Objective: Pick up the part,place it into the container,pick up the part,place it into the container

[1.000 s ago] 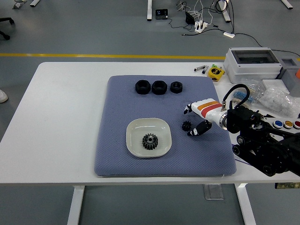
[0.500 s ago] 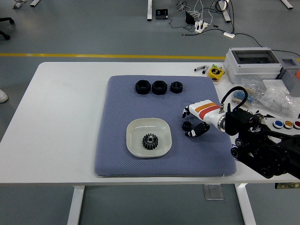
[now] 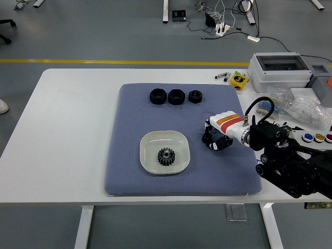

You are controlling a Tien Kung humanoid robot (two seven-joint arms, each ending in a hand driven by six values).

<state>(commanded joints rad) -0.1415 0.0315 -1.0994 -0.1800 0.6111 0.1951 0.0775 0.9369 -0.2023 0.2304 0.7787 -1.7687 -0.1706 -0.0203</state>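
One gear [image 3: 166, 156] is lying in the white dish [image 3: 149, 146] (left of the other part), while right of the dish the right robot hand [image 3: 213, 140] is curling its fingers [image 3: 224, 142] around the small black gear [image 3: 207, 138] on the blue mat [image 3: 129, 124].

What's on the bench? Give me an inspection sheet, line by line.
Surface: white table with blue mat.
Job's things: large gear in white dish; small gear on the mat under the right hand; three black nuts in a row.
Clutter: grey box, plastic bags, yellow tape measure.
Grippers: right hand's fingers closing around the small gear; left nothing seen.
Cables: cords and power strip on the floor.
Surroundings: grey floor, yellow line.
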